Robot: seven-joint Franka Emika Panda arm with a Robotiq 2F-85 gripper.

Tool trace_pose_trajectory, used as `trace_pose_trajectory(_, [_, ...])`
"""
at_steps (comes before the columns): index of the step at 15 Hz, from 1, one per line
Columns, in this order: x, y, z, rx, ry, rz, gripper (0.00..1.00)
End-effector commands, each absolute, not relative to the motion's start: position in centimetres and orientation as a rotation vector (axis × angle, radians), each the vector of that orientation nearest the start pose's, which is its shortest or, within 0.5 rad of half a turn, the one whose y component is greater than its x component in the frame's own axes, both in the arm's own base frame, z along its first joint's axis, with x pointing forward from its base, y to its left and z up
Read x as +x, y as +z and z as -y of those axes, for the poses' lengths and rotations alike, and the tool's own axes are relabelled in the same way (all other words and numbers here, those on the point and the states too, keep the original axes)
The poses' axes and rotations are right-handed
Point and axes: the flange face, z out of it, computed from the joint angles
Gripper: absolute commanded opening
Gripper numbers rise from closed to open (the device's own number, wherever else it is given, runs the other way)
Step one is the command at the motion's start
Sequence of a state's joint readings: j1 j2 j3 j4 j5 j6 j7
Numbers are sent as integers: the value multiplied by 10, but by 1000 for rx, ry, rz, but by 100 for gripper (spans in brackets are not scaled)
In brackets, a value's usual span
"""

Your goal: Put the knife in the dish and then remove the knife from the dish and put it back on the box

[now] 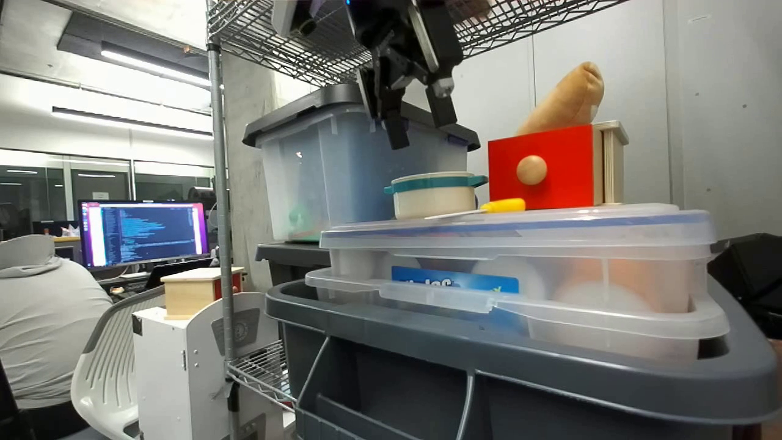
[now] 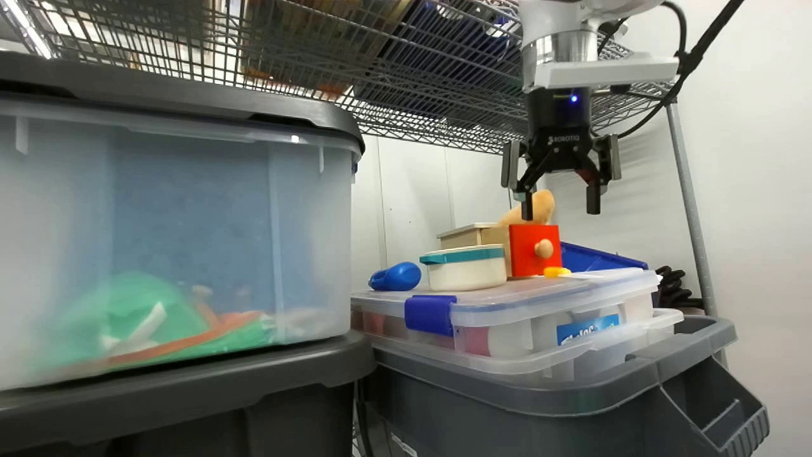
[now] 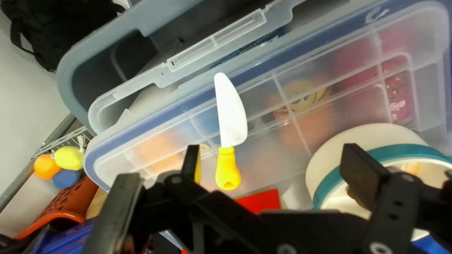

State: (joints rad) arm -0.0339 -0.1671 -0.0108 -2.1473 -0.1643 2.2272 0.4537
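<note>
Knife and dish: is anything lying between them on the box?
Nothing lies between the knife and the dish; the wrist view shows only bare box lid there.

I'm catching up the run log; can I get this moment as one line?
knife: lying on box, outside dish | dish: upright on box | fingers: open, holding nothing, above box

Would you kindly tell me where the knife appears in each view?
In an exterior view, the knife lies right of centre, near mid-height.
In an exterior view, the knife lies right of centre, below mid-height.
In the wrist view, the knife lies at the centre, blade toward the top.
Shared landmark: the dish with its teal band.
</note>
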Motion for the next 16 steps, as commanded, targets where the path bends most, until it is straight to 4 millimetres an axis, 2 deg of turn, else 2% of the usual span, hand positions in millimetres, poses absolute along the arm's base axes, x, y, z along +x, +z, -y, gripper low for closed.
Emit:
trace_pose_trajectory(1, [479, 518, 10, -3140, -351, -648, 100])
trace_pose_trajectory(6, [433, 533, -14, -3161, -199, -568, 100])
trace_pose_trajectory(10, [406, 538, -34, -3175, -94, -379, 100])
trace_pose_trajectory(11, [422, 534, -25, -3182, -129, -455, 100])
trace_pose_trajectory(13, [413, 536, -31, -3187, -110, -412, 100])
trace_pose_trajectory(16, [411, 534, -33, -3189, -105, -401, 100])
